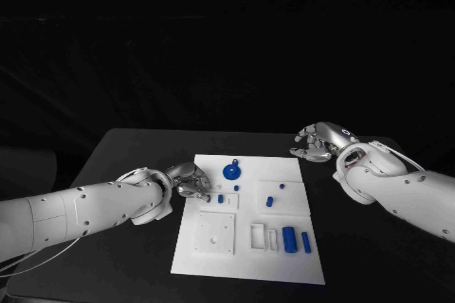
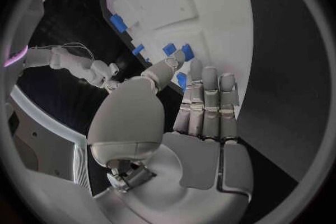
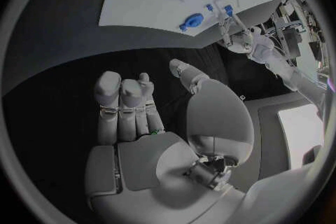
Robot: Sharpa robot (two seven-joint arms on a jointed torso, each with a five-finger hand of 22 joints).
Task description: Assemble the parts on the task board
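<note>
My left hand (image 1: 190, 181) hovers part open at the smooth white task board's (image 1: 285, 263) edge; my right hand (image 1: 321, 142) hangs curled, holding nothing, over the matte black table (image 1: 123, 158).

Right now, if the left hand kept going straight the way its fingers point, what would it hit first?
Probably the small blue part just past the fingertips of the left hand, on the task board. In the left wrist view the fingers aim at blue pieces there, though depth is unclear.

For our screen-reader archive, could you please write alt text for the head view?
A white task board lies on a black table, carrying small blue parts. The left hand hovers at its left edge; the right hand hovers past its far right corner.
</note>
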